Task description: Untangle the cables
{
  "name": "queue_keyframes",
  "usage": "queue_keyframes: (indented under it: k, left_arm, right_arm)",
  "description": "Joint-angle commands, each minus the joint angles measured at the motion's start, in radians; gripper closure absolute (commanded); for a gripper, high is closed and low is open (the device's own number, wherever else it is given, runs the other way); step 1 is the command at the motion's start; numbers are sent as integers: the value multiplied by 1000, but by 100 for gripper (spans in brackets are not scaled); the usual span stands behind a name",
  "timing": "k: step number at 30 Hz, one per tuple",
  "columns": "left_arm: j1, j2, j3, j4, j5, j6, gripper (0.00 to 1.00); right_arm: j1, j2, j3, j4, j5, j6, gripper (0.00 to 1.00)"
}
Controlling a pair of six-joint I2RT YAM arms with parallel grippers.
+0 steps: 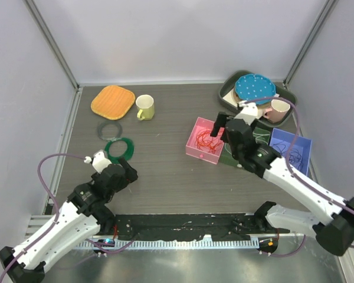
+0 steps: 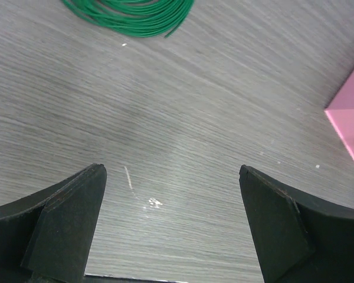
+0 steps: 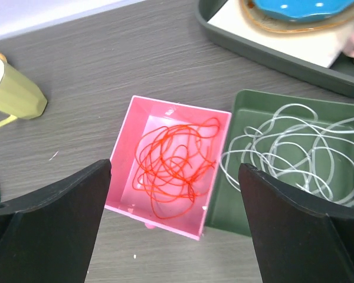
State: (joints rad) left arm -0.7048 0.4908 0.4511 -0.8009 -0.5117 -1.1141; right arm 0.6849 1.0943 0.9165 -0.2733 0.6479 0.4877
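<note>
Right end effector (image 3: 174, 177) over pink box (image 3: 125, 159); red cables (image 3: 176, 159) inside.

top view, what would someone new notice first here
The red cable tangled in the pink box mid-table, with the right gripper hovering open over it. Beside it, a white cable sprawls in a dark green tray; a blue dotted plate sits back right.

You've three boxes: pink box (image 3: 125, 168), green box (image 3: 253, 115), blue box (image 1: 304, 143). Tangles: red cable (image 3: 174, 165), white cable (image 3: 289, 153), perhaps one dark cable (image 1: 295, 156). Two rings: grey ring (image 1: 99, 130), green ring (image 1: 108, 148). Two mugs (image 1: 145, 107).
</note>
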Motion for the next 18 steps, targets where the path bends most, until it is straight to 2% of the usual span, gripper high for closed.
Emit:
queue_keyframes:
  k: [1,7,18]
  left_arm:
    - [1,47,157,-21,-1,31,0]
    - [1,81,280,-127,-60,43,0]
    - [1,38,291,-139,-85,51,0]
  right_arm:
    - [1,-147,-57,-174,117,84,5]
    - [1,-362,-160,-158,177,106,4]
    - [1,-467,-199,-170,202,109,4]
